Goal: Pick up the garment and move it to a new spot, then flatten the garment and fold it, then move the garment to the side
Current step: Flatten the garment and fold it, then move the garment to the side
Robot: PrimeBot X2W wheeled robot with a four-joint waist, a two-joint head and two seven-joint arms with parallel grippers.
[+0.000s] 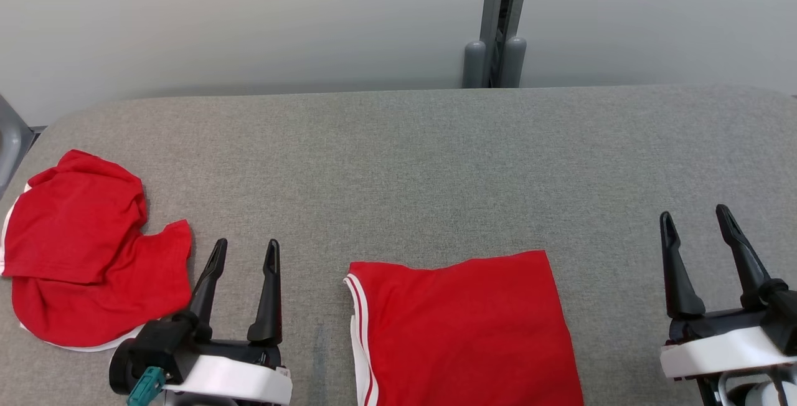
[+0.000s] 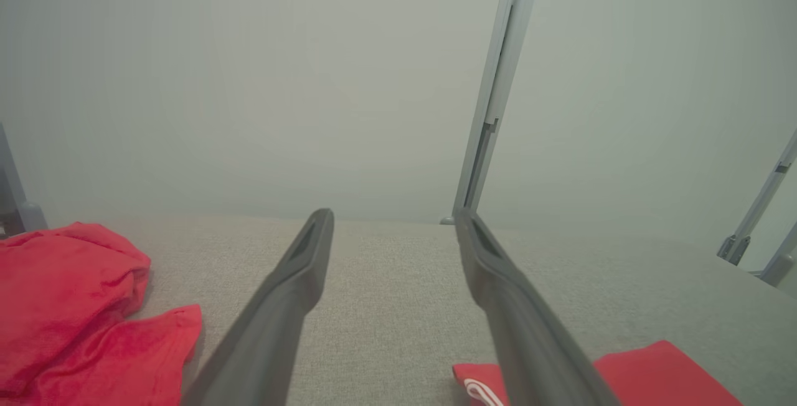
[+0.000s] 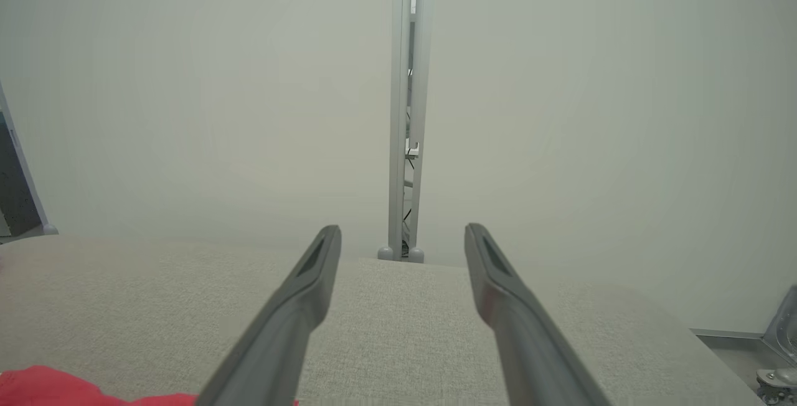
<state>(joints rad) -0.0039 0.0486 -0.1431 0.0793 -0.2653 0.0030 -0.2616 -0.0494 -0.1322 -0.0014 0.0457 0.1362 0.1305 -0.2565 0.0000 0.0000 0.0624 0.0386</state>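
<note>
The left gripper [image 1: 246, 245] hovers low over the table [image 1: 436, 163] with its two dark fingers spread apart and nothing between them. The right gripper [image 1: 694, 213] does the same near the table's right side, jaws wide and empty. Ahead of both lies a broad stretch of bare grey cloth surface, running to the far edge, where a pale wall [image 1: 249, 20] and a grey upright post [image 1: 498, 20] stand close behind. The table's corners are rounded (the left one curves away just beyond the heap).

A folded red garment [image 1: 461, 331] with white trim on its left edge lies flat between the two grippers, nearer the left one and touching neither; its near part runs out of the head view. A crumpled red garment [image 1: 81, 244] sits at the table's left edge, just beside the left gripper's outer finger.
</note>
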